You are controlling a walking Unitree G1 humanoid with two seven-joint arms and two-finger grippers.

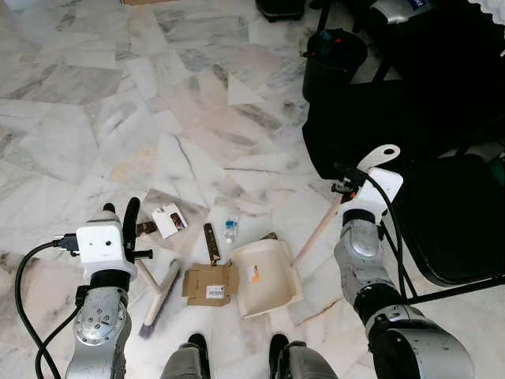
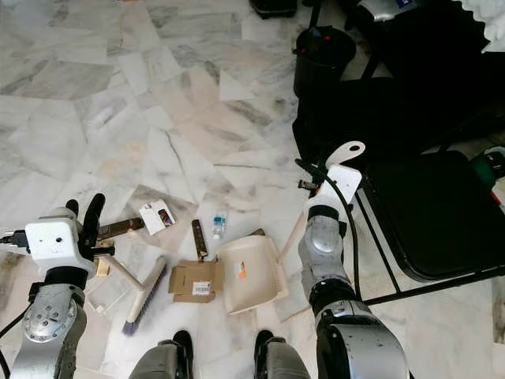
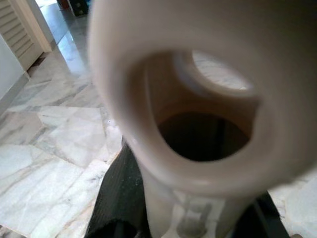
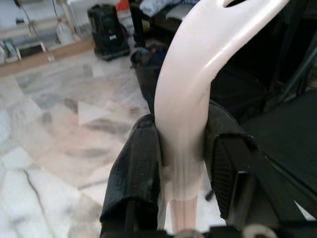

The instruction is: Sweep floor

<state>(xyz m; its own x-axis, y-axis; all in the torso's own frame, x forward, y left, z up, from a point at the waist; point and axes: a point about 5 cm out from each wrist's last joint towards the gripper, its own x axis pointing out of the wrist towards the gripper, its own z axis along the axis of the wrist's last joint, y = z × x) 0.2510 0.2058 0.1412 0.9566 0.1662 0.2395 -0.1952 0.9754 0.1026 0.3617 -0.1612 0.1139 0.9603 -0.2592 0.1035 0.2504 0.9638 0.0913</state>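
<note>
On the marble floor [image 1: 118,103], brush [image 1: 158,296] and dustpan [image 1: 264,276] handles are clamped by left pincer [image 1: 130,225] and right pincer [image 4: 181,163]; cardboard [image 1: 209,284] could be missed by a tilted pan.

The left arm [image 1: 99,324] reaches forward and down at the robot's left side, its white wrist block level and a black cable looping from it. The left gripper [image 1: 130,225] points forward from the wrist, nearly level, its two black fingers [image 3: 119,198] closed round the pale brush handle [image 3: 198,124]. The right arm [image 1: 371,276] is bent at the elbow and rises forward on the right side, with a cable running along the forearm. The right gripper [image 4: 181,168] points forward, nearly level; its black fingers [image 4: 136,168] press on either side of the pale dustpan handle [image 4: 188,94]. Two grey legs and black feet [image 1: 197,345] show at the bottom edge of the head views.
</note>
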